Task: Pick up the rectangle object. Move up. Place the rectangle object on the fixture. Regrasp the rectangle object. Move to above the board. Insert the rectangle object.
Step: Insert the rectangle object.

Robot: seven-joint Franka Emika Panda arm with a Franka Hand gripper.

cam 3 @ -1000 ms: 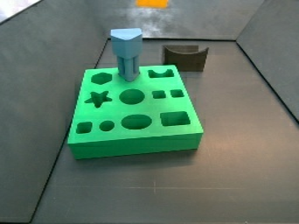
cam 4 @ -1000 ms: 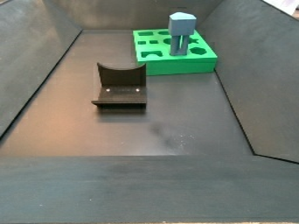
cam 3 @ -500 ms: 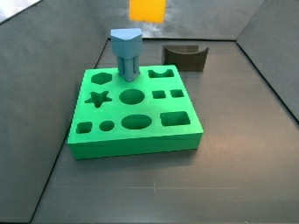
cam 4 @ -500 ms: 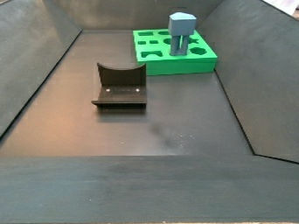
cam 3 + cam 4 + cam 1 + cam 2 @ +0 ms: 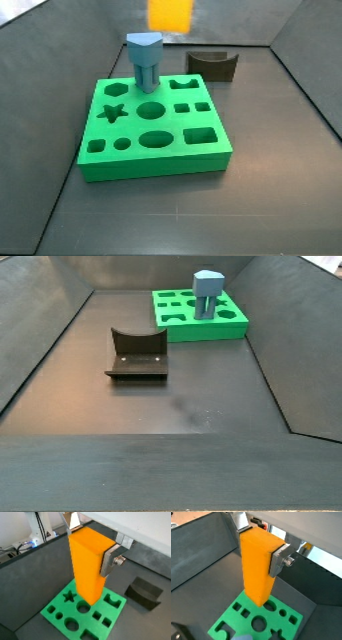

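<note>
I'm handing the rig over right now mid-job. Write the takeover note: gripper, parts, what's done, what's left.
Gripper: above the board, shut on the rectangle object, which hangs upright between the fingers in both wrist views.
Board: flat on the floor, with a blue peg standing in one hole.
Fixture: off to the side, nothing on it.
Done: block is picked up and held over the board.
Left: line it up with the rectangular hole, lower and insert it, then release. In a side view only the block's lower end shows at the top edge, high above the board.
</note>
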